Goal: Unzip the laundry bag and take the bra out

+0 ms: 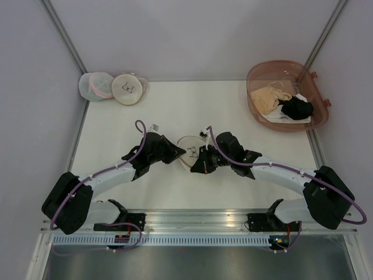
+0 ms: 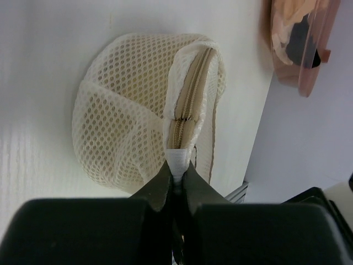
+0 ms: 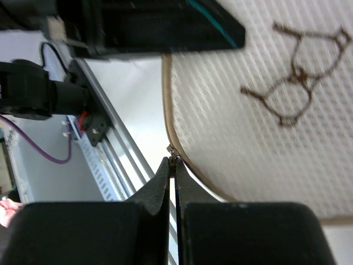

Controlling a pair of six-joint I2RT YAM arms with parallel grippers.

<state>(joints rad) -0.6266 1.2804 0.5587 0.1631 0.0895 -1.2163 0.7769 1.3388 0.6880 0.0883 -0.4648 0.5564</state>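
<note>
Laundry bag (image 1: pixel 187 147) is seen at table (image 1: pixel 175 111) ctr, btwn both arms. L gripper (image 2: pixel 176 172) is clamped on white tab (image 2: pixel 178 159) at zipper (image 2: pixel 191 88) end. R gripper (image 3: pixel 172 167) is pinched on zipper pull (image 3: pixel 172 150) at bag rim.

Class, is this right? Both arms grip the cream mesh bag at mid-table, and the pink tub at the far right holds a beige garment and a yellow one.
No. The top external view shows the tub holding a beige garment and a black garment, not a yellow one. The part about the cream mesh bag stands.
</note>
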